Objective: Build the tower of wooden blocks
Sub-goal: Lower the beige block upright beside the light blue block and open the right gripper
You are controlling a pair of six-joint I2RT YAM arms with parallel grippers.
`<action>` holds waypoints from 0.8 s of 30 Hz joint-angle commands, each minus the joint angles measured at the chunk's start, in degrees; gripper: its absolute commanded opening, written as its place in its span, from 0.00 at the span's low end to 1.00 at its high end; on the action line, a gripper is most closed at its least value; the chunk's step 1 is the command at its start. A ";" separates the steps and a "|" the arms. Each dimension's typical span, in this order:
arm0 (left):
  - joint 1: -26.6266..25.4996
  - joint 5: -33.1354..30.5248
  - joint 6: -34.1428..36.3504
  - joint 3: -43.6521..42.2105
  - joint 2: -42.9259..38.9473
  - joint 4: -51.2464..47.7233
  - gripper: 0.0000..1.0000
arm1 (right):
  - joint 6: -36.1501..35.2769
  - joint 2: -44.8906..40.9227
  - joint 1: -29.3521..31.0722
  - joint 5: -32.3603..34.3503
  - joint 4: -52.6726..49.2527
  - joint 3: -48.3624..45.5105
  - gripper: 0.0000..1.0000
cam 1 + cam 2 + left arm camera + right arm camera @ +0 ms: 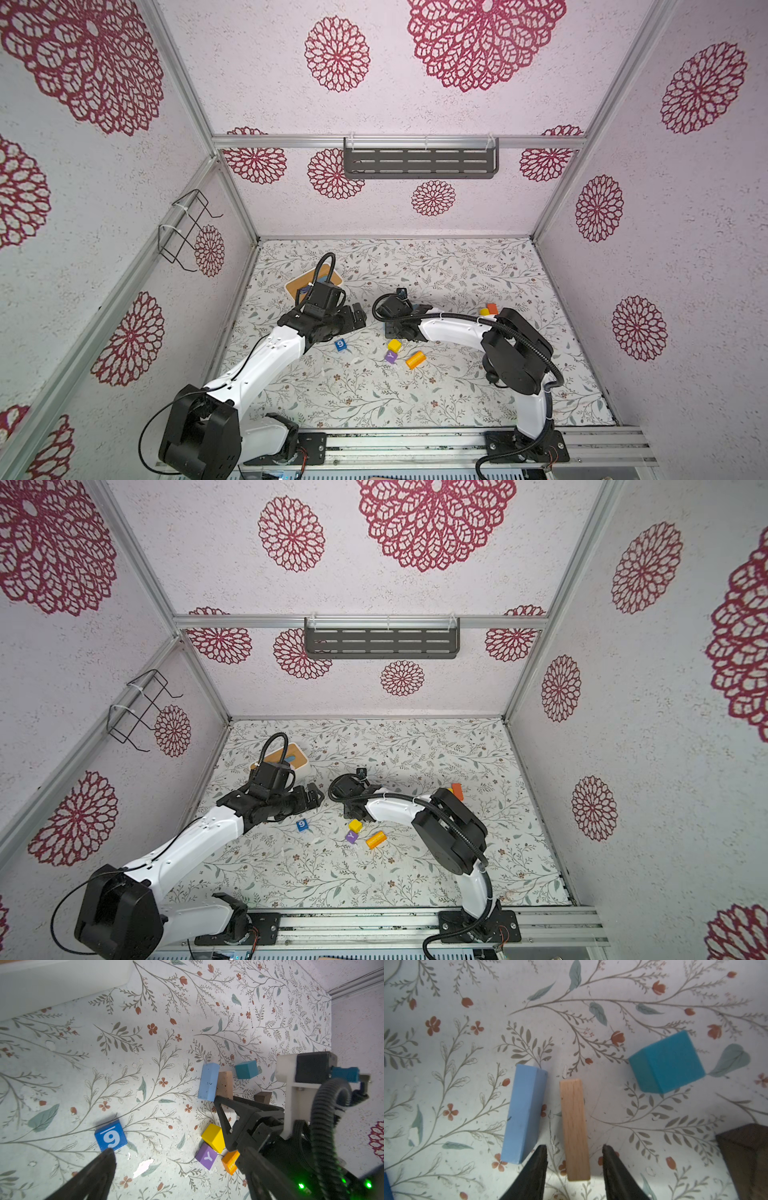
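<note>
The wood blocks lie singly on the floral table; the tower is out of view. My right gripper [574,1151] is open astride the near end of a tan bar [575,1126], with a gap on each side. Beside the bar lie a light blue bar [525,1113], a teal cube [668,1061] and a dark brown block [745,1155]. My left gripper [176,1157] hangs wide open and empty, one finger over the blue "9" cube [110,1135]. A yellow cube [394,345], a purple "Y" cube [390,356] and an orange cylinder [414,360] sit together at mid-table.
A white box with a wooden lid [293,284] stands behind the left arm. An orange block [492,308] and a yellow block [484,311] lie behind the right arm's elbow. The two grippers are close together at mid-table. Patterned walls enclose three sides.
</note>
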 commanded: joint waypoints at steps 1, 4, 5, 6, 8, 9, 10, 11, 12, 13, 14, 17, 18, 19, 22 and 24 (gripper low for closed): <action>0.30 -0.90 -0.56 0.62 -1.24 -0.75 0.98 | -1.40 -1.83 0.04 0.94 -1.21 1.39 0.46; 0.33 -0.82 -0.95 0.73 -1.25 -0.95 0.98 | -1.44 -2.11 -0.13 0.72 -0.97 1.16 0.37; 0.34 -0.68 -1.07 0.74 -1.29 -1.00 0.98 | -1.41 -2.26 -0.23 0.68 -0.72 0.99 0.34; 0.30 -0.58 -1.29 0.86 -1.36 -1.08 0.99 | -1.34 -2.30 -0.22 0.65 -0.58 0.85 0.34; 0.29 -0.51 -1.43 1.12 -1.43 -1.45 0.98 | -1.31 -2.67 -0.26 0.47 -0.21 0.49 0.33; 0.33 -0.57 -1.47 1.33 -1.45 -1.79 0.98 | -1.25 -2.82 -0.22 0.40 0.02 0.34 0.33; 0.30 -0.59 -1.35 1.52 -1.54 -2.00 0.98 | -1.26 -3.03 -0.22 0.23 0.36 0.00 0.33; 0.34 -0.70 -1.35 1.69 -1.58 -2.24 0.98 | -1.26 -3.21 -0.22 0.16 0.58 -0.23 0.33; 0.28 -0.86 -1.27 1.86 -1.60 -2.49 0.98 | -1.25 -3.44 -0.22 -0.03 0.87 -0.36 0.32; 0.29 -1.05 -1.18 2.03 -1.71 -2.68 0.99 | -1.34 -3.46 -0.26 -0.15 1.01 -0.48 0.32; 0.35 -1.16 -1.16 2.13 -1.71 -2.84 0.98 | -1.35 -3.55 -0.26 -0.29 1.20 -0.59 0.32; 0.28 -1.42 -1.10 2.31 -1.71 -3.13 0.98 | -1.30 -3.70 -0.27 -0.61 1.71 -0.79 0.31; 0.28 -1.51 -1.12 2.32 -1.80 -3.22 0.98 | -1.31 -3.70 -0.25 -0.69 1.73 -0.65 0.31; 0.31 -1.52 -1.19 2.40 -1.80 -3.19 0.98 | -1.34 -3.77 -0.29 -0.85 1.72 -0.62 0.31; 0.30 -1.55 -1.42 2.51 -1.91 -3.41 0.98 | -1.33 -4.02 -0.23 -0.47 1.40 -0.72 0.31; 0.30 -1.64 -1.52 2.59 -2.15 -3.47 0.98 | -1.44 -4.38 -0.28 -0.28 1.44 -1.10 0.31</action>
